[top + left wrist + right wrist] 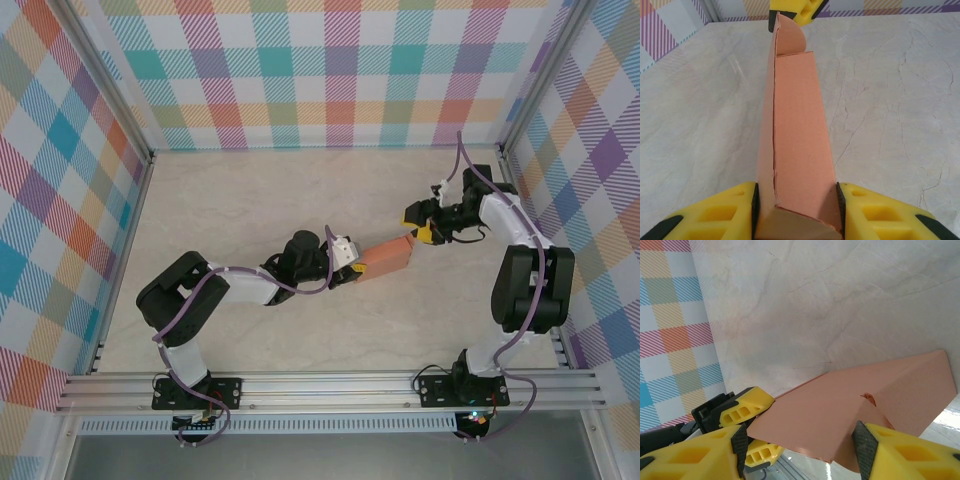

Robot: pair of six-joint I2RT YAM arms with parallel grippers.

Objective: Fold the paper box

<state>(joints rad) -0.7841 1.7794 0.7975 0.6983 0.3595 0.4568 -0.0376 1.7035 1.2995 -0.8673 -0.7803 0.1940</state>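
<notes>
left fingers point(742, 202) clamp the paper box point(797, 125); right fingers point(890, 449) are near its end, seemingly half open.

Paper box point(795, 130): thin orange card, matt, smooth. Table point(890, 100): pale stone look, smooth, bit shiny. Fingers point(715, 215): yellow plastic, black rubbery pads point(755, 210). Front rail point(330, 385): grey metal, grooved. Walls point(330, 70): checked print, matt.

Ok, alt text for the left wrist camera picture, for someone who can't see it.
A salmon-orange paper box, partly folded, is clamped between the left gripper's yellow fingers at the bottom and stretches away over a pale marble-look table. The right gripper's yellow tip sits by its far rounded flap.
</notes>
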